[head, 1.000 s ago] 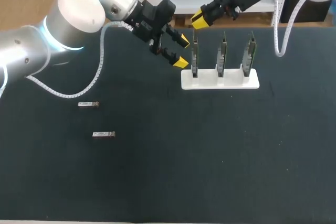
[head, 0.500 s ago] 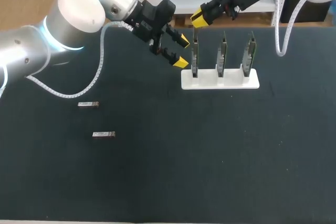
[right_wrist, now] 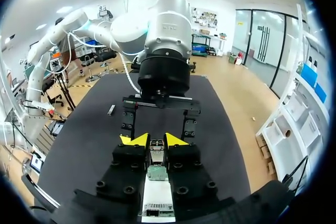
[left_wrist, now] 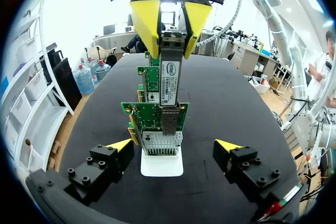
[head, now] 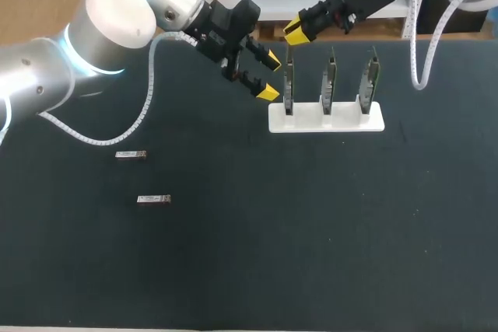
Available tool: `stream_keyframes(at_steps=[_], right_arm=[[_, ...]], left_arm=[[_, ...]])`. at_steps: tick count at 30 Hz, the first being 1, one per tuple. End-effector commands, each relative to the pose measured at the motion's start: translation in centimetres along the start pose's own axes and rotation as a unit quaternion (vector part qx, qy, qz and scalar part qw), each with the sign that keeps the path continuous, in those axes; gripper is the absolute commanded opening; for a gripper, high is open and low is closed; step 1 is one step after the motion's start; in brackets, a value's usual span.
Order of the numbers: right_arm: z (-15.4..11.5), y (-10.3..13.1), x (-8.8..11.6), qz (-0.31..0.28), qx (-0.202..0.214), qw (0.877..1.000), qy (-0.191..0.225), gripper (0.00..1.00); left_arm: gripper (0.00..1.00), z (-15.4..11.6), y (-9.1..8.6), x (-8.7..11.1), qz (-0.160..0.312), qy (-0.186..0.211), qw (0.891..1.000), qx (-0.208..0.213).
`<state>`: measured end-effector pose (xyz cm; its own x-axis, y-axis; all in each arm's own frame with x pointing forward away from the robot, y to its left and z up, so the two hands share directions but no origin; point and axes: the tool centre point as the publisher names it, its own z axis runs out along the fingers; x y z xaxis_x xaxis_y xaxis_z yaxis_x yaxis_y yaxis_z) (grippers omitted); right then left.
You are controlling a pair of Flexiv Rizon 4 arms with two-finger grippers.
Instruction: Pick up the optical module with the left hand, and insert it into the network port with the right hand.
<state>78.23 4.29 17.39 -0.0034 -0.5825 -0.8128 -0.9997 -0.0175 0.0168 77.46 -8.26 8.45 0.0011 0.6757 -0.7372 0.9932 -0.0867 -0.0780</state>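
Tool on right arm (left_wrist: 170,45) pinches boxy metal optical module (left_wrist: 169,80) over green circuit card (left_wrist: 152,116); left tool (left_wrist: 174,144) spread.

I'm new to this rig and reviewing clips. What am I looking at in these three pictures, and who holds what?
Two robot arms work at a dark table. One picture looks down from overhead; the two round ones come from cameras on each wrist. The left gripper is open and empty. The right gripper is shut on a small optical module, upright over the port of one of three network cards in a white stand. Two spare modules lie on the table.
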Motion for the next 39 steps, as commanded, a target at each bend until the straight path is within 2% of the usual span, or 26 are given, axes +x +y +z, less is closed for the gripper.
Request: stream_keyframes(at_steps=[1,39], right_arm=[[-0.09,0.32,0.12,-0.006,0.003,1.0,-0.005,0.0],[-0.11,0.25,0.05,-0.021,-0.003,1.0,-0.002,0.0]], left_arm=[[1.0,-0.02,0.17,-0.1,-0.001,0.003,1.0,0.002],[1.0,-0.02,0.17,-0.1,-0.001,0.003,1.0,0.002]])
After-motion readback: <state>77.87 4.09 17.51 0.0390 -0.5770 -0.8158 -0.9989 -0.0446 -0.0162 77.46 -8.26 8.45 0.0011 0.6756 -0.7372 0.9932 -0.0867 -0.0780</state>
